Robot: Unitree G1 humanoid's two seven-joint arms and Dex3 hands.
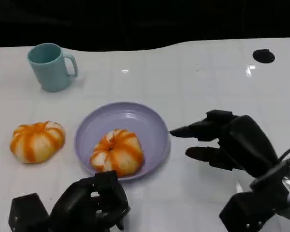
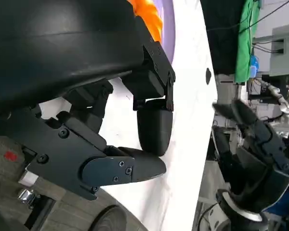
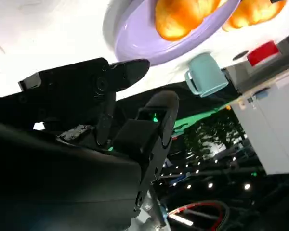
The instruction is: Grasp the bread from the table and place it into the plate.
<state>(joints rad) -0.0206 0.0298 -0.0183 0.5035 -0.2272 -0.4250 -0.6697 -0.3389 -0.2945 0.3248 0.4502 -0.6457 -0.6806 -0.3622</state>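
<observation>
Nearest to us, at the lower left of the head view, the left hand (image 1: 94, 203) sits low over the white table (image 1: 203, 77) with its fingers curled inward and nothing between them. In the left wrist view the same hand (image 2: 135, 139) shows its dark fingers drawn in close to the shell, holding nothing.

At the lower right of the head view we see the right hand (image 1: 222, 140), empty, its fingers apart and stretched toward the picture's left, their tips near the plate's right rim but not touching it. The right wrist view shows that hand (image 3: 130, 106) with its fingers separated and nothing held; the left wrist view shows it too (image 2: 250, 149), at the right of the frame.

Just beyond the left hand, in the middle of the head view, lies the lavender plate (image 1: 135, 116). One orange-and-white bread (image 1: 117, 152) rests inside it, in the part nearest us, close to the lower rim. The right wrist view catches the plate (image 3: 135, 43) with that bread (image 3: 183, 14) in it.

At the middle left of the head view a second bread (image 1: 37, 141) lies on the bare table, well apart from the plate.

Farther off, at the upper left, a light teal mug (image 1: 50, 66) stands upright, its handle toward the picture's right. At the upper right a small black disc (image 1: 264, 56) lies on the table.
</observation>
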